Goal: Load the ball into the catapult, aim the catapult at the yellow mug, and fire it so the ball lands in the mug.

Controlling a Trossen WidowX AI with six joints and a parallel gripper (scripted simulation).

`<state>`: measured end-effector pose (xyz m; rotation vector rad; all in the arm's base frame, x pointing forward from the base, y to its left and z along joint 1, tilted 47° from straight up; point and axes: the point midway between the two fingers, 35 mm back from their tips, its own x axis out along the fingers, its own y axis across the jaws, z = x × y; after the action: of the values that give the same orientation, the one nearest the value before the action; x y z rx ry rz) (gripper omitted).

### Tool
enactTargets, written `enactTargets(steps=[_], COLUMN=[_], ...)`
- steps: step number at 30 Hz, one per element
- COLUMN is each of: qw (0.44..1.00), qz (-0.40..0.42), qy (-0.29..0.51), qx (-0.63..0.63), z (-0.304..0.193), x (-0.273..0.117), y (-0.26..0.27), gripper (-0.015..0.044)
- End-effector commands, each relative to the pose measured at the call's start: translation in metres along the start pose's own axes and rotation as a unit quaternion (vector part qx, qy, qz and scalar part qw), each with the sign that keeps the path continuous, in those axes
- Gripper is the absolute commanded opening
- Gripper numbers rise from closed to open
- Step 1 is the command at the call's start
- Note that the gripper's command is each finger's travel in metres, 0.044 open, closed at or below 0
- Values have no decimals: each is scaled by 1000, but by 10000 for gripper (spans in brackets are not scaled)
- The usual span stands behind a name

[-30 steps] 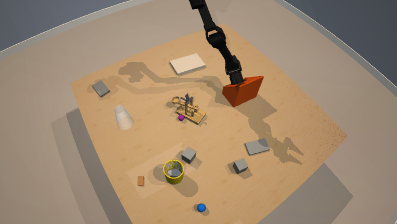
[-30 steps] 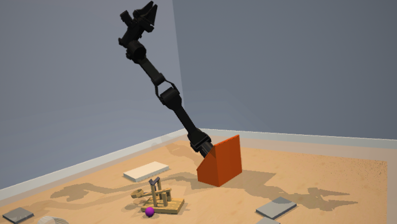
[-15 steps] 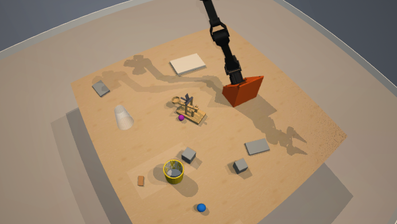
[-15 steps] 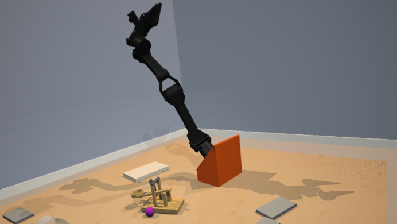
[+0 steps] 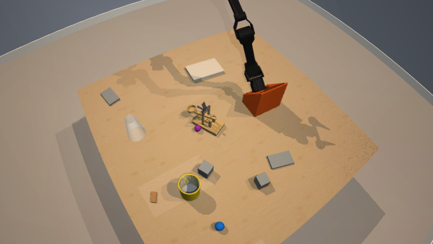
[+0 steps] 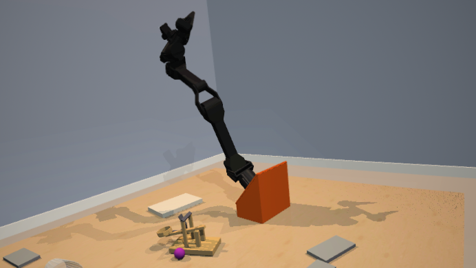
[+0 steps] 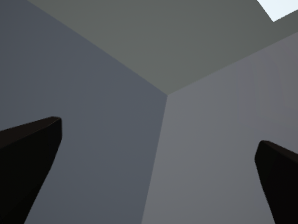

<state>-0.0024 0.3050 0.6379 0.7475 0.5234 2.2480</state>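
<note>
The wooden catapult (image 5: 216,128) (image 6: 203,250) stands mid-table, its front end toward the lower right in the top view. Its cup (image 5: 191,109) (image 6: 164,231) hangs past the back end, with no ball visible inside. A purple ball (image 5: 198,127) (image 6: 179,253) lies on the table beside the base. A blue ball (image 5: 219,226) lies near the bottom of the top view. The yellow mug (image 5: 190,194) stands upright below the catapult in that view, with no ball visible inside. My gripper (image 7: 164,140) (image 6: 190,18) is open and empty, high above the table, pointing up at the walls and ceiling.
An orange wedge-shaped block (image 5: 269,99) (image 6: 275,196) stands at the arm's base. A white slab (image 5: 204,69) (image 6: 175,205), grey slabs (image 5: 110,96) (image 5: 280,159), grey cubes (image 5: 206,169) (image 5: 262,181), a whitish cone (image 5: 135,128) and a small orange block (image 5: 153,197) lie around.
</note>
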Motion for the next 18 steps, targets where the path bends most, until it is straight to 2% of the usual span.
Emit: enactTargets(steps=[1, 10, 18], qw=[997, 975, 951], qz=[68, 198, 295], qy=[0, -10, -21], qx=[-41, -100, -88], z=[-12, -33, -45], x=[-1, -21, -51], y=[60, 162, 225], gripper=[440, 440, 440])
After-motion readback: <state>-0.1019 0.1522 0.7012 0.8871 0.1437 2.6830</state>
